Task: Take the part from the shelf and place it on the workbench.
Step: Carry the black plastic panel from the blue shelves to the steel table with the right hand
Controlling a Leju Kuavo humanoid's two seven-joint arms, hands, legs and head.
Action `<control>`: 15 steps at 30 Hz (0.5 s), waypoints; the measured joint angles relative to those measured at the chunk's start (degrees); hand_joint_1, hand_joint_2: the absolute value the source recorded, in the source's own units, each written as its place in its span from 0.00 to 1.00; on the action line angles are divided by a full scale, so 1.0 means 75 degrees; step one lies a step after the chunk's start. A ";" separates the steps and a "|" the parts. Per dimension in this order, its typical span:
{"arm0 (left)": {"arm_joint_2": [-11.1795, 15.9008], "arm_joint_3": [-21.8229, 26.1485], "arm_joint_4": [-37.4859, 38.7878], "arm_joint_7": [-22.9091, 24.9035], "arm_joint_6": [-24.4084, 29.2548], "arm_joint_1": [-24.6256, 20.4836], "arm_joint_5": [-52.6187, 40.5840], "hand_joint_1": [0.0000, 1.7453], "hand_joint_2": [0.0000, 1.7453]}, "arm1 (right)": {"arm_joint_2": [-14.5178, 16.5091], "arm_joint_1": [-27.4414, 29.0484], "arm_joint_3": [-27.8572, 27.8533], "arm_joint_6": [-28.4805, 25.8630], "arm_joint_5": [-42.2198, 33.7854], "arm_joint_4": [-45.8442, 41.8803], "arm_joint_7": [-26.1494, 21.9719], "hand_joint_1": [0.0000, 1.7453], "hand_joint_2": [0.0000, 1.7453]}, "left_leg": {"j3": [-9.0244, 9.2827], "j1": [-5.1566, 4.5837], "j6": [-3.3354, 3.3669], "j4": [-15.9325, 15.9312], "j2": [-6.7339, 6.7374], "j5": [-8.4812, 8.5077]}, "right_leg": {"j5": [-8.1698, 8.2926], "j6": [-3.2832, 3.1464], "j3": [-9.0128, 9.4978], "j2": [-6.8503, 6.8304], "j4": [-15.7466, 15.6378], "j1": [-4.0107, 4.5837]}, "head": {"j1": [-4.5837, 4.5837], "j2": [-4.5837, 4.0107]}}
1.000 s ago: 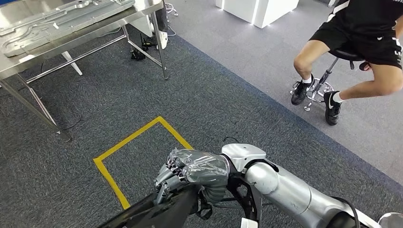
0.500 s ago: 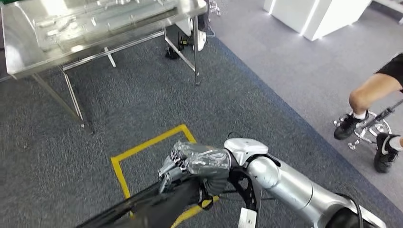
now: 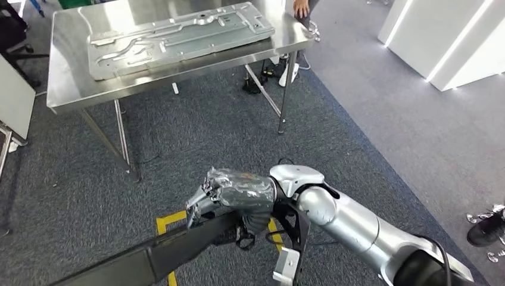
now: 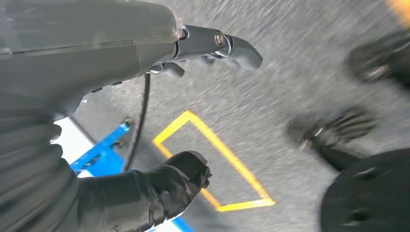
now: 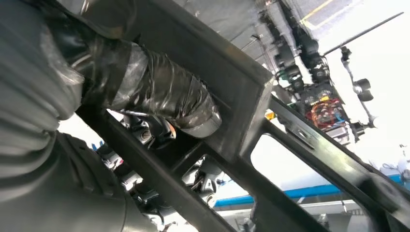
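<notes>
The right hand is clamped round one end of the long black part — a stiff, open-framed bar, likely awkward and prone to swing — with the workbench ahead, while the left hand hangs open, holding nothing.

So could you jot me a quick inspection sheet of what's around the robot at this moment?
Surface: steel workbench ahead, a pressed metal panel lying on it.
Job's things: long dark part, held at its end by the right hand.
Clutter: small black gear on the floor by the workbench's right legs.
Hands: right hand grips the part; left hand holds nothing, fingers apart.
Cables: thin dark cable looping below the right wrist.
Surroundings: grey carpet, yellow floor tape, white cabinet, a person's shoe at the edge.
</notes>
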 joint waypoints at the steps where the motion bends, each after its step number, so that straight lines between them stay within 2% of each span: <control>1: 0.0008 0.0000 -0.0001 -0.0001 0.0005 -0.0062 -0.0077 0.00 1.00 | 0.0027 -0.0049 0.0009 -0.0005 0.0036 0.0128 -0.0001 1.00 1.00 | 0.0195 0.0024 0.0031 -0.0064 -0.0110 -0.0129 | -0.0030 -0.0021 -0.0514 0.0202 0.0634 -0.0009 | 0.0001 0.0000; 2: 0.0012 0.0000 -0.0001 -0.0001 0.0006 -0.0112 -0.0140 0.00 1.00 | 0.0044 -0.0072 0.0023 -0.0011 0.0069 0.0282 -0.0001 1.00 1.00 | 0.0399 0.0027 0.0054 -0.0112 -0.0232 -0.0267 | -0.0222 -0.0032 -0.1030 0.0343 0.1097 0.0000 | 0.0000 0.0000; 3: 0.0017 0.0001 -0.0001 0.0000 0.0007 -0.0141 -0.0189 0.00 1.00 | 0.0065 -0.0077 0.0039 -0.0015 0.0095 0.0428 -0.0001 1.00 1.00 | 0.0613 0.0028 0.0060 -0.0161 -0.0371 -0.0416 | -0.0545 -0.0027 -0.1500 0.0407 0.1354 0.0000 | 0.0005 0.0001; 4: 0.0019 0.0001 -0.0001 0.0001 0.0005 -0.0148 -0.0220 0.00 1.00 | 0.0078 -0.0080 0.0053 -0.0017 0.0113 0.0556 0.0001 1.00 1.00 | 0.0845 0.0030 0.0056 -0.0205 -0.0511 -0.0570 | -0.0900 -0.0007 -0.1915 0.0428 0.1410 0.0002 | 0.0012 -0.0001; 5: 0.0020 0.0000 0.0000 0.0001 0.0004 -0.0139 -0.0237 0.00 1.00 | 0.0084 -0.0081 0.0063 -0.0020 0.0121 0.0672 0.0003 1.00 1.00 | 0.1088 0.0034 0.0046 -0.0246 -0.0655 -0.0731 | -0.1137 0.0009 -0.2274 0.0435 0.1299 0.0004 | 0.0012 -0.0001; 6: 0.0018 -0.0001 0.0001 0.0002 0.0004 -0.0124 -0.0248 0.00 1.00 | 0.0092 -0.0083 0.0068 -0.0020 0.0122 0.0767 0.0003 1.00 1.00 | 0.1343 0.0038 0.0029 -0.0281 -0.0795 -0.0909 | -0.1111 0.0024 -0.2585 0.0453 0.1020 0.0004 | 0.0012 -0.0001; 7: 0.0017 -0.0001 0.0001 0.0002 0.0003 -0.0105 -0.0258 0.00 1.00 | 0.0096 -0.0083 0.0074 -0.0020 0.0123 0.0854 0.0004 1.00 1.00 | 0.1586 0.0040 0.0013 -0.0305 -0.0917 -0.1093 | -0.0737 0.0031 -0.2836 0.0505 0.0619 0.0004 | 0.0014 -0.0001; 9: 0.0015 -0.0002 0.0016 0.0009 0.0001 -0.0069 -0.0298 0.00 1.00 | 0.0096 -0.0051 0.0096 -0.0019 0.0133 0.1074 0.0002 1.00 1.00 | 0.2007 0.0046 -0.0031 -0.0308 -0.1139 -0.1499 | 0.0939 0.0024 -0.3144 0.0752 -0.0274 0.0000 | 0.0007 -0.0001; 10: 0.0020 -0.0002 0.0023 0.0015 0.0001 -0.0078 -0.0341 0.00 1.00 | 0.0115 -0.0048 0.0110 -0.0014 0.0154 0.1178 0.0007 1.00 1.00 | 0.2173 0.0065 -0.0068 -0.0325 -0.1231 -0.1692 | 0.1551 -0.0015 -0.3155 0.0843 -0.0488 0.0025 | 0.0004 -0.0001; 11: 0.0028 -0.0003 0.0029 0.0026 0.0002 -0.0106 -0.0397 0.00 1.00 | 0.0147 -0.0083 0.0122 -0.0007 0.0182 0.1269 0.0006 1.00 1.00 | 0.2325 0.0082 -0.0116 -0.0316 -0.1300 -0.1830 | 0.1856 -0.0070 -0.3106 0.0885 -0.0561 0.0059 | 0.0002 -0.0001; 12: 0.0044 -0.0004 0.0028 0.0041 0.0003 -0.0157 -0.0459 0.00 1.00 | 0.0197 -0.0182 0.0130 -0.0001 0.0212 0.1329 0.0007 1.00 1.00 | 0.2380 0.0094 -0.0168 -0.0206 -0.1344 -0.1823 | 0.1691 -0.0156 -0.2978 0.0835 -0.0478 0.0102 | 0.0005 -0.0001; 13: 0.0070 -0.0004 0.0025 0.0063 0.0001 -0.0221 -0.0528 0.00 1.00 | 0.0274 -0.0325 0.0134 0.0002 0.0249 0.1372 0.0008 1.00 1.00 | 0.2320 0.0102 -0.0212 0.0117 -0.1296 -0.1672 | 0.1523 -0.0236 -0.2824 0.0759 -0.0464 0.0116 | 0.0015 -0.0001; 14: 0.0087 -0.0005 0.0021 0.0096 -0.0006 -0.0294 -0.0604 0.00 1.00 | 0.0334 -0.0477 0.0134 0.0000 0.0289 0.1436 0.0004 1.00 1.00 | 0.2083 0.0087 -0.0260 0.0660 -0.1095 -0.1391 | 0.1356 -0.0309 -0.2640 0.0675 -0.0495 0.0108 | 0.0010 -0.0001; 15: 0.0100 -0.0004 0.0018 0.0145 -0.0020 -0.0376 -0.0681 0.00 1.00 | 0.0396 -0.0604 0.0136 -0.0009 0.0344 0.1526 0.0004 1.00 1.00 | 0.1680 0.0076 -0.0314 0.1314 -0.0812 -0.1118 | 0.1202 -0.0370 -0.2415 0.0583 -0.0560 0.0094 | 0.0002 -0.0001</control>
